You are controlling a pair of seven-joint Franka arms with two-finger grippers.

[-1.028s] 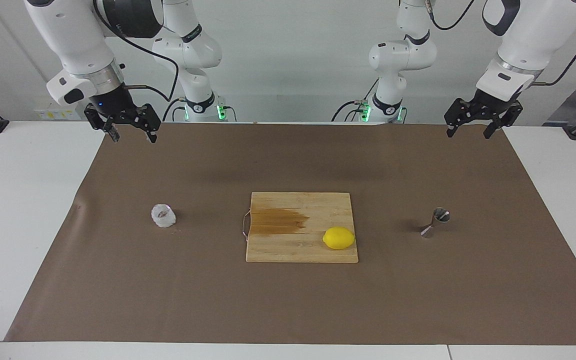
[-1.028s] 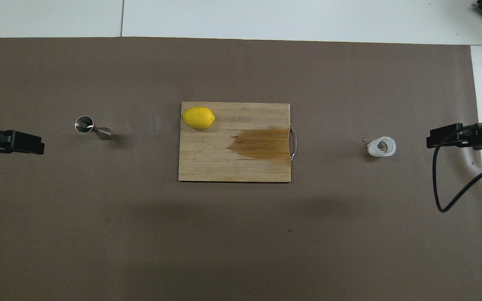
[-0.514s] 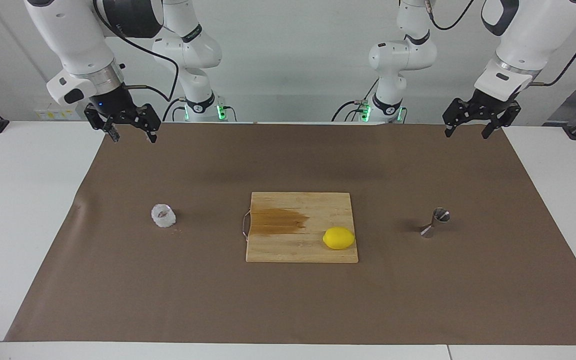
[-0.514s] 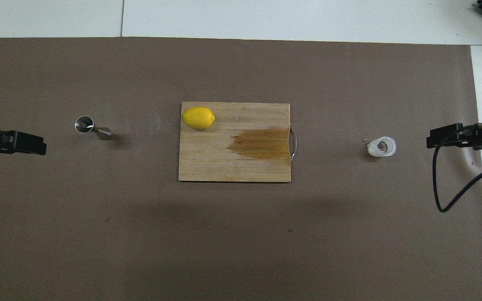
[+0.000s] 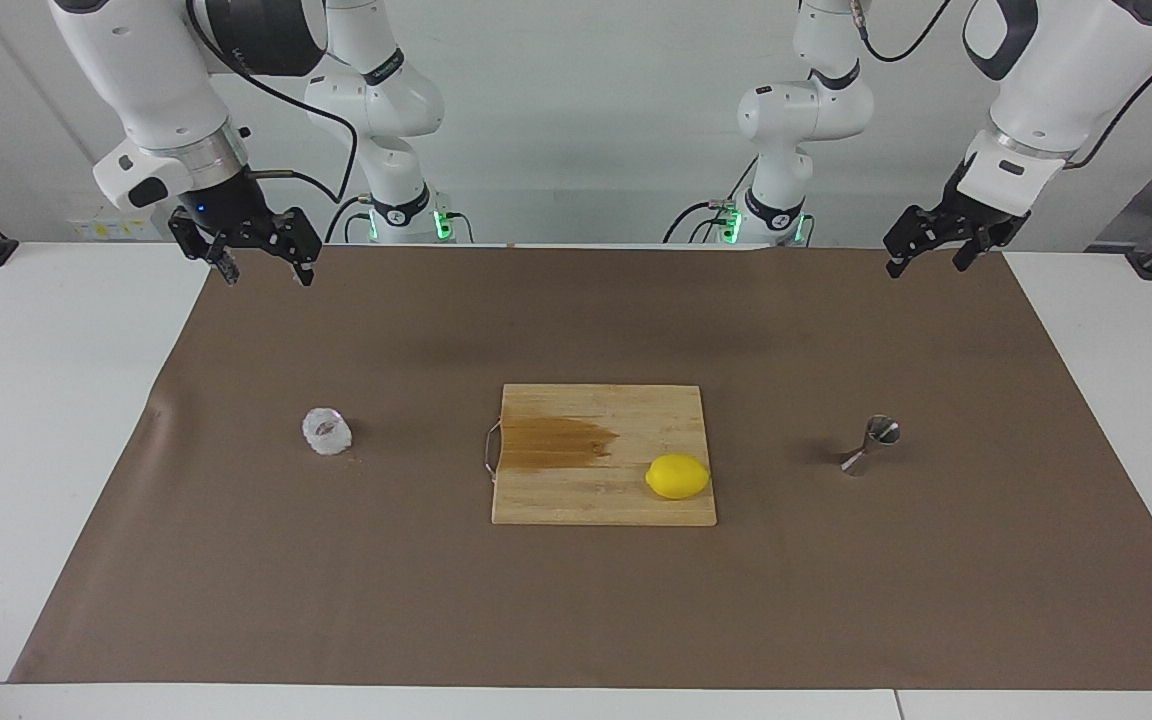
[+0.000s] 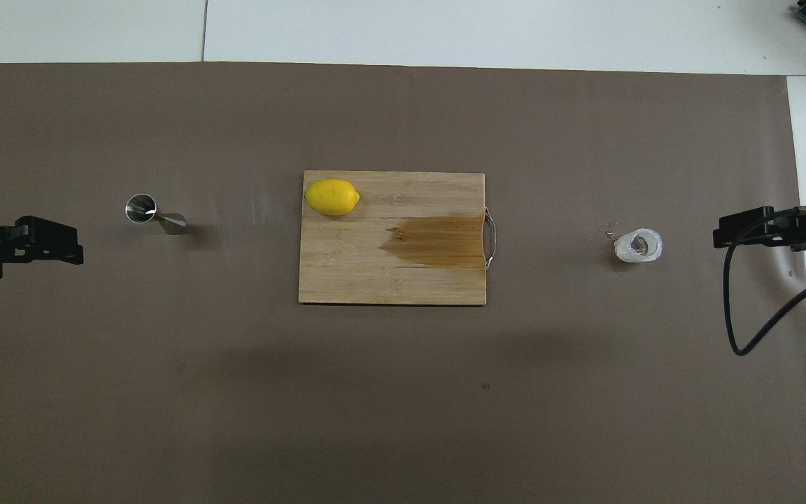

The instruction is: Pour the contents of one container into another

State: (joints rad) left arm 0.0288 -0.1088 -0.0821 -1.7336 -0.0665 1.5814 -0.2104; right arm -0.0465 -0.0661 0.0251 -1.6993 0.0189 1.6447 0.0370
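The small clear textured glass cup (image 5: 326,431) (image 6: 637,246) stands on the brown mat toward the right arm's end of the table. A metal jigger (image 5: 871,445) (image 6: 154,213) stands on the mat toward the left arm's end. My right gripper (image 5: 268,275) (image 6: 725,234) hangs open and empty over the mat's edge at its own end, apart from the cup. My left gripper (image 5: 926,262) (image 6: 60,241) is also open and empty, raised over the mat's edge at its end, apart from the jigger.
A wooden cutting board (image 5: 603,505) (image 6: 392,280) with a dark wet stain and a wire handle lies mid-mat. A yellow lemon (image 5: 677,476) (image 6: 331,197) rests on one of its corners. A black cable (image 6: 732,301) loops from the right arm.
The left gripper has turned and shifted slightly toward the jigger. The right arm, cup, jigger, board and lemon have stayed put.
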